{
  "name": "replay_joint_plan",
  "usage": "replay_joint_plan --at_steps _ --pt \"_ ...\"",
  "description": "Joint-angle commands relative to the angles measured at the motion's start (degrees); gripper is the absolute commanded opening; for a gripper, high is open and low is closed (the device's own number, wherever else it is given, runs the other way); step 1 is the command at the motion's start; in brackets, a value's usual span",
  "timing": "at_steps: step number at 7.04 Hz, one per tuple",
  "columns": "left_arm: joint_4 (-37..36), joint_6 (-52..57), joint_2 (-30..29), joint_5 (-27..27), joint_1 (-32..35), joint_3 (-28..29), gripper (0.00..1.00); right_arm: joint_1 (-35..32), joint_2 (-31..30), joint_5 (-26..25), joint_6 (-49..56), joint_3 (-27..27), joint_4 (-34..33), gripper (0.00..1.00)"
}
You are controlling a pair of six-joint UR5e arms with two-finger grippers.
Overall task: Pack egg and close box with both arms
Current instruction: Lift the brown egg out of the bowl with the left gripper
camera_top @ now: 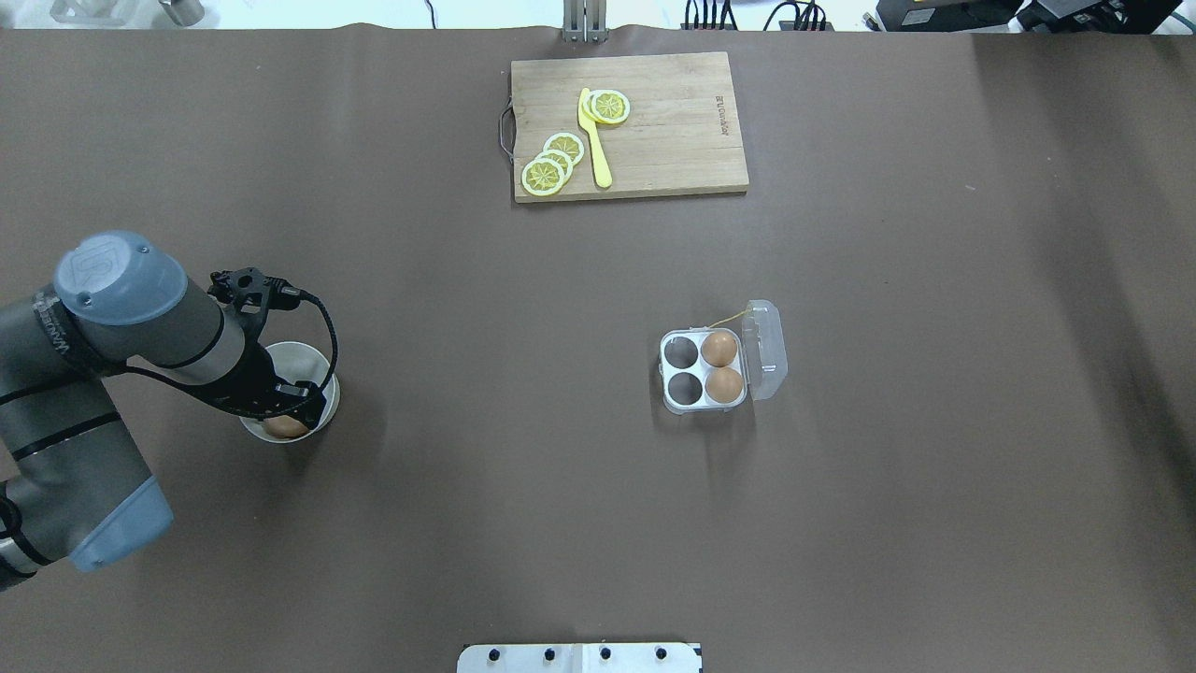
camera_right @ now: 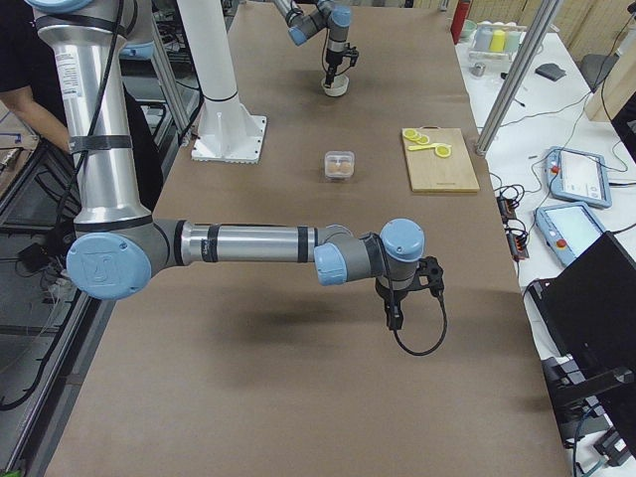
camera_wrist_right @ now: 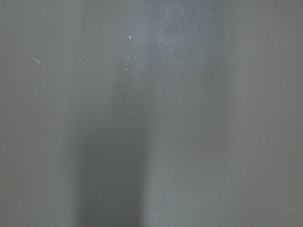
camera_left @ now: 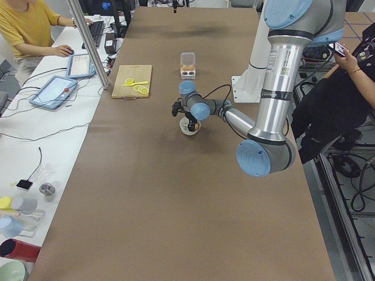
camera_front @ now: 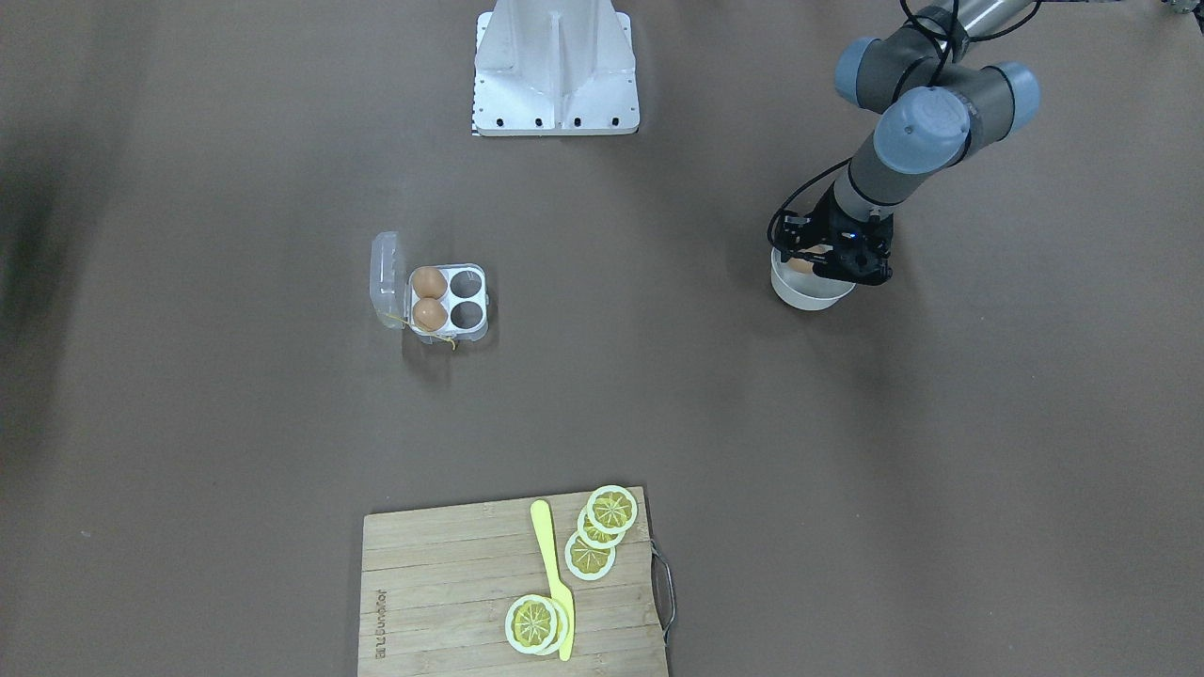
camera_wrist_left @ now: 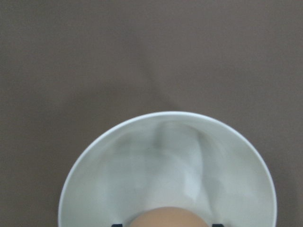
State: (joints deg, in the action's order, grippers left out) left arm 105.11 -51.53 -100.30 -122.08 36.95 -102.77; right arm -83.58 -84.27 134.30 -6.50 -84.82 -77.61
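Left claw [camera_top: 297, 404] is poked straight down into the white bowl [camera_wrist_left: 123, 161]. In the wrist view the egg [camera_wrist_left: 169, 218] sits right between its dark fingertips [camera_wrist_left: 117, 225], so they're set across the narrow width of the shell. Can't honestly tell if it's pinching the egg or just straddling it, since only the very tips show. My guess is the bowl is there to stop the egg rolling off while it gets picked. Across the bench [camera_top: 934, 486], well apart from the bowl, the box [camera_top: 683, 352] lies with its clear lid [camera_top: 768, 348] flopped open on the side away from the left arm [camera_top: 140, 327]. That leaves the two empty cells facing the way the egg would come in, and two other eggs [camera_top: 719, 349] fill the lid-side cells. Right claw [camera_right: 395, 316] hangs over bare bench away from everything, probably parked for closing the lid. It's spread, not pressed together.
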Motion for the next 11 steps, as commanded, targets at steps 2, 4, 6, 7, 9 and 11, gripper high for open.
replay_joint_plan --at_steps 2,4,6,7,9,11 --pt "0.01 0.20 -0.24 -0.17 -0.39 -0.06 0.58 0.00 0.07 0.00 0.00 0.00 0.00 1.00" --pt "0.10 0.37 -0.33 -0.78 1.27 -1.19 0.56 0.00 0.07 0.00 0.00 0.00 0.00 1.00" --pt "0.01 0.38 -0.51 -0.88 2.51 -2.08 0.56 0.00 0.07 0.09 0.00 0.09 0.00 1.00" --pt "0.01 0.38 -1.46 -0.88 2.95 -2.43 0.56 0.00 0.07 0.09 0.00 0.00 -0.09 1.00" --pt "0.10 0.20 -6.10 -1.05 4.79 -2.70 0.56 0.00 -0.01 0.35 0.00 0.09 -0.09 1.00" --pt "0.36 -0.59 -10.42 -1.05 7.16 -2.44 0.57 0.00 -0.10 0.44 0.00 0.09 -0.09 1.00"
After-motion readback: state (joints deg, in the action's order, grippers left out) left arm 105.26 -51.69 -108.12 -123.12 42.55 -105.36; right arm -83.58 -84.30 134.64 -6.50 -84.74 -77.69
